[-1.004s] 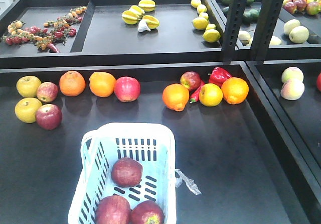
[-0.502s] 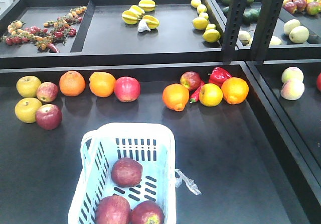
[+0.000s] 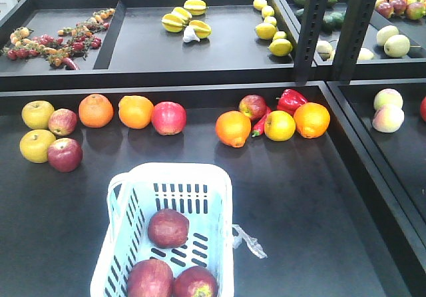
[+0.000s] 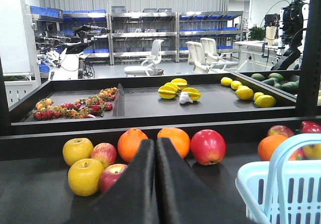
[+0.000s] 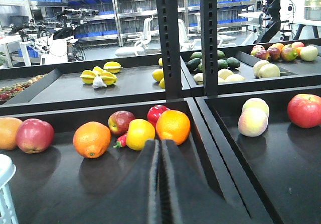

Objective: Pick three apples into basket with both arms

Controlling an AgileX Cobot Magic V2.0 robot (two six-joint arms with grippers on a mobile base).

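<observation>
The fruit and basket haven't budged over the last second: left gripper (image 4: 155, 156) is pinched closed on nothing, three apples (image 3: 168, 228) sit in the basket (image 3: 223, 210) at the tray's front edge. Right gripper (image 5: 160, 156) is likewise closed and empty, so the job looks done.

No readable text — none anywhere.

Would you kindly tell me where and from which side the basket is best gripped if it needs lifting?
Grip the basket by its hoop handle, which the left wrist view shows upright above the rim. Come from above, fingers either side of the top bar: the slotted walls are probably too wide to span, and three apples fill the inside.
</observation>
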